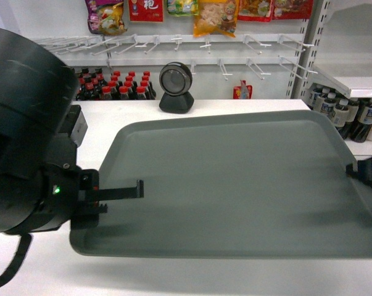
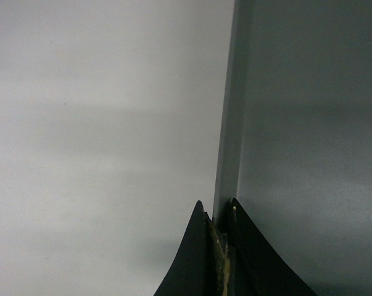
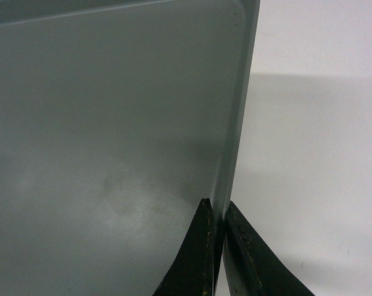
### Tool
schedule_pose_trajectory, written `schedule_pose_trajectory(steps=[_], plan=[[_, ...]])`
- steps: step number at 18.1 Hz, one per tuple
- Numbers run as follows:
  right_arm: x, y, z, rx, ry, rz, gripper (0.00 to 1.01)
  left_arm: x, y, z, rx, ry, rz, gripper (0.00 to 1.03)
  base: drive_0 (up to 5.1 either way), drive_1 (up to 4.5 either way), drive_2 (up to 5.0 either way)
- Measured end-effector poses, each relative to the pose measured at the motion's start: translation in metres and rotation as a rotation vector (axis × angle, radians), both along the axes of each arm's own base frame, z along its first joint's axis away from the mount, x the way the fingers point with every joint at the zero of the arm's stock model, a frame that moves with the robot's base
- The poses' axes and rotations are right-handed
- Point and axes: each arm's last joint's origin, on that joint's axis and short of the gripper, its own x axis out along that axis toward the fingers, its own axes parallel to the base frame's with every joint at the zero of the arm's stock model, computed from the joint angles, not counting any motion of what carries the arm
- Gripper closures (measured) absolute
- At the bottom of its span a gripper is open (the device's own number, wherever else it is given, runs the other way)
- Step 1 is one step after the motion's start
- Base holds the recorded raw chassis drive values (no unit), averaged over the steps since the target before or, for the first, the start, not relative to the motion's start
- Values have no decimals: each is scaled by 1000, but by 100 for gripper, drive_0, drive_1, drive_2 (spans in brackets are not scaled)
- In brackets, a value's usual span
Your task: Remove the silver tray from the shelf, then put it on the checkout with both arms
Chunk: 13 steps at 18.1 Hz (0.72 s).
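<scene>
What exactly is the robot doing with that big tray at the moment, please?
It holds the silver tray by both arms over the white checkout. The left tool pinches the tray's left rim and the right tool pinches the right rim. Whether the tray already rests on the counter cannot be told. A black scanner stands behind.

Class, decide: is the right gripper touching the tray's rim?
Touching. The right wrist view shows the right gripper with both fingers pinching the tray rim.

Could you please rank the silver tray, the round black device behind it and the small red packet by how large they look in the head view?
1. silver tray
2. round black device
3. red packet

The tray lies nearer the camera, which exaggerates its lead.
</scene>
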Motion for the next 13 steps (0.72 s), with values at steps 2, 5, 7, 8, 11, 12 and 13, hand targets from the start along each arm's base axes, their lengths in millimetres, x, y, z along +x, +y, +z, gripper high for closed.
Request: schedule_pose_trajectory(steps=[2,5,7,8,11,12,13], plan=[[29,1,-1,-30,-11,35,99,26,-1,-3,-67,-7,33,99,0,0,0],[74,7,-7,-32,-4,52,98,74,6,-10,-112,-10,49,99,0,0,0],[109,21,-19,-13,49,53,98,110,14,-21,-85,12,46,99,0,0,0],[121,26,-24,-9,70,42,98,122,17,-25,-75,20,37,99,0,0,0],[146,40,-43,-17,134,7,98,147,21,-37,-22,69,10,99,0,0,0],[146,43,-48,-33,142,9,94,148,21,-40,-4,80,6,99,0,0,0],[145,44,-53,-48,149,22,84,149,22,-44,19,82,29,91,0,0,0]])
